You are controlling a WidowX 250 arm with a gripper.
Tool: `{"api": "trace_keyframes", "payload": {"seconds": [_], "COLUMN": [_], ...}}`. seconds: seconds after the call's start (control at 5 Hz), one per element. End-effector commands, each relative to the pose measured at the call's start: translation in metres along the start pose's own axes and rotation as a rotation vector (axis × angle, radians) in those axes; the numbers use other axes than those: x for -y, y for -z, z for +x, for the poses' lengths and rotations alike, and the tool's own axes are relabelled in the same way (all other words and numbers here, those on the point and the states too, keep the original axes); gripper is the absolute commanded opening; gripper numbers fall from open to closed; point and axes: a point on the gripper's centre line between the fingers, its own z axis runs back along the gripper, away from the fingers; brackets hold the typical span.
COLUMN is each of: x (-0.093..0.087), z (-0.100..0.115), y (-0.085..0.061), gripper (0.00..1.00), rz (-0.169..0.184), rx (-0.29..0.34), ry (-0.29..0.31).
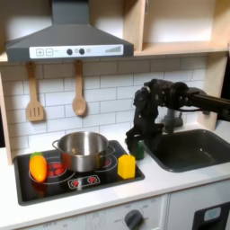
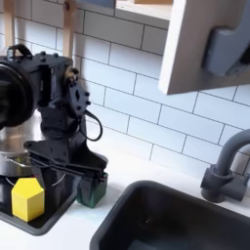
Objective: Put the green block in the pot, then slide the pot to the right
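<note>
In the first exterior view our gripper (image 1: 137, 149) reaches down behind the yellow block (image 1: 127, 166), with the pot (image 1: 83, 149) on the stove (image 1: 27, 190) off toward the first exterior view's left and an orange-yellow vegetable (image 1: 38, 167) beyond it. In the second exterior view we see the gripper (image 2: 86, 182) with jaws apart, one finger in front of the green block (image 2: 92, 192), a small bright cube at the stove's edge beside the sink (image 2: 166, 220); the yellow block (image 2: 28, 199) sits toward the second exterior view's left.

Almost nothing readable anywhere. Hood panel (image 1: 68, 51) in the first exterior view has a row of knobs and tiny marks, including a plus sign. Stove top (image 1: 85, 182) has some red and white burner graphics at the front edge, no legible letters or numbers. No labels or brands visible in the second exterior view either.
</note>
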Motion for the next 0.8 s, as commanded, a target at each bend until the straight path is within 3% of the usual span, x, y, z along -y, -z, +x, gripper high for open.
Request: {"api": "trace_keyframes", "payload": {"seconds": [0.0, 0.6], "x": [0.008, 0.017], "z": [0.009, 0.021], "y": [0.005, 0.014], "gripper": [1.00, 1.00], "rz": [-0.018, -0.023], "rx": [0.010, 0.025], "ry": [-0.002, -0.003]}}
